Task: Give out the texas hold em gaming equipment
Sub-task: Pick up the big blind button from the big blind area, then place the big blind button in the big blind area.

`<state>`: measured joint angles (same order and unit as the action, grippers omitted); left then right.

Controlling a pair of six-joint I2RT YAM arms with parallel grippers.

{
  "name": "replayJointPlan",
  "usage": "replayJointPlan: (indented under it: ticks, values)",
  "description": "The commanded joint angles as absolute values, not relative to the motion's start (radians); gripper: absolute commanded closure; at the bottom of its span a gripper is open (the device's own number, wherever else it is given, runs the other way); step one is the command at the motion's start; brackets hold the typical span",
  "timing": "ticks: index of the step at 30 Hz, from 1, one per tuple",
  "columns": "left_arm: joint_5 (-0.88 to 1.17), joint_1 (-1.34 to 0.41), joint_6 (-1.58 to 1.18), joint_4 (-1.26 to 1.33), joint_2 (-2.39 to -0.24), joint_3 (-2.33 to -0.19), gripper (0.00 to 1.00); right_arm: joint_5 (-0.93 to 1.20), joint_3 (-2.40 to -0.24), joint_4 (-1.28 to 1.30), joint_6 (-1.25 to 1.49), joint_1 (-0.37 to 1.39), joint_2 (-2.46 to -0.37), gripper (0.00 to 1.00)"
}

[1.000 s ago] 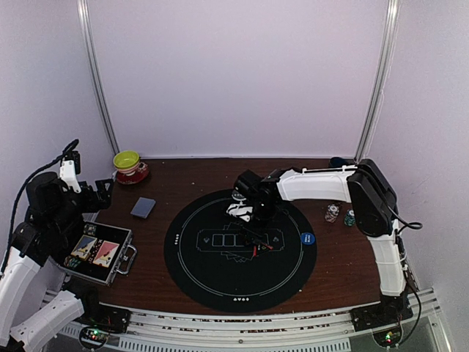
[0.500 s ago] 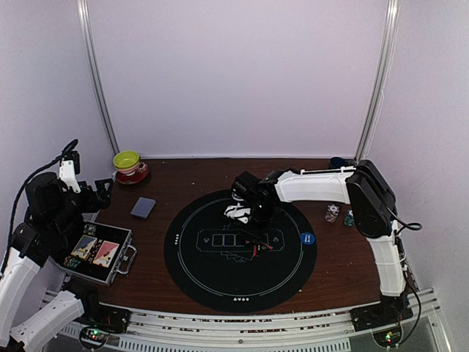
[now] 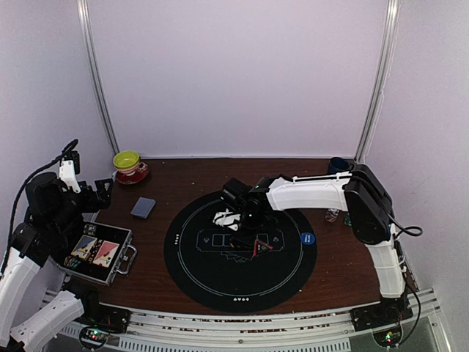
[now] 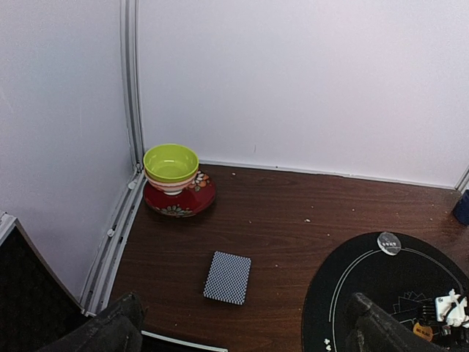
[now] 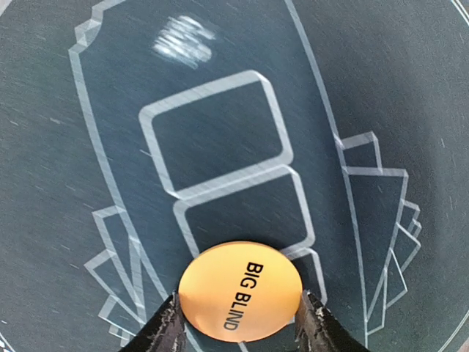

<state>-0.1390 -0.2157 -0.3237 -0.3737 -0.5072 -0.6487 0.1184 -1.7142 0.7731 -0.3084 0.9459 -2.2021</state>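
In the right wrist view an orange disc button [image 5: 240,290] marked BIG BLIND sits between my right gripper's [image 5: 240,312] fingers [image 5: 167,330], which touch both its edges, just over the black mat's [image 5: 220,147] printed card outlines. From above, that gripper [image 3: 233,213] hangs over the mat's upper left part. A deck of grey-blue-backed cards [image 4: 227,277] lies on the wood, also seen from above [image 3: 143,207]. A blue disc [image 3: 307,238] and a red triangle marker [image 3: 260,246] lie on the mat. Chips [image 3: 333,215] sit right of it. My left gripper [image 4: 242,334] is open, holding nothing.
A yellow-green bowl [image 4: 171,163] on a red saucer [image 4: 179,199] stands at the back left corner. A dark mug [image 3: 337,163] is at the back right. An open metal case [image 3: 99,251] lies under my left arm. A clear disc [image 4: 388,243] rests on the mat's rim.
My right arm has swung left across the mat, and its jaws have narrowed onto the orange disc. The left arm has not moved.
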Motion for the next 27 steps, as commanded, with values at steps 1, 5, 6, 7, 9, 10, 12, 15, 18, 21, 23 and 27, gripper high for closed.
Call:
replayJointPlan:
  ticks: [1,5,6,7,9,10,12,15,18,21,23,27]
  values:
    - [-0.152,-0.207,-0.325,-0.345,-0.513,-0.642,0.02,0.109,-1.792,0.759,-0.317,0.975,-2.223,0.51]
    - [-0.152,-0.201,-0.326,-0.345,-0.517,-0.643,0.02,0.132,-1.919,0.754,-0.313,0.985,-2.258,0.51]
    - [-0.152,-0.2,-0.325,-0.346,-0.516,-0.643,0.02,0.137,-1.956,0.756,-0.313,0.989,-2.273,0.51]
    - [-0.152,-0.201,-0.325,-0.345,-0.515,-0.643,0.02,0.144,-1.991,0.756,-0.313,0.993,-2.288,0.51]
    - [-0.152,-0.199,-0.325,-0.345,-0.515,-0.643,0.02,0.157,-2.063,0.753,-0.308,1.006,-2.324,0.51]
    - [-0.151,-0.199,-0.325,-0.344,-0.515,-0.643,0.02,0.165,-2.094,0.747,-0.305,1.012,-2.34,0.51]
    - [-0.147,-0.199,-0.325,-0.345,-0.515,-0.643,0.02,0.183,-2.135,0.718,-0.289,1.025,-2.37,0.51]
    - [-0.146,-0.199,-0.325,-0.345,-0.51,-0.643,0.02,0.209,-2.159,0.65,-0.252,1.04,-2.412,0.51]
    - [-0.146,-0.199,-0.325,-0.345,-0.504,-0.644,0.02,0.234,-2.211,0.627,-0.22,1.051,-2.465,0.51]
    - [-0.146,-0.199,-0.327,-0.345,-0.503,-0.644,0.02,0.254,-2.271,0.607,-0.193,1.061,-2.51,0.51]
    - [-0.144,-0.199,-0.327,-0.344,-0.503,-0.644,0.02,0.265,-2.295,0.595,-0.185,1.068,-2.528,0.5]
    - [-0.141,-0.199,-0.327,-0.345,-0.502,-0.644,0.02,0.253,-2.303,0.566,-0.197,1.09,-2.553,0.49]
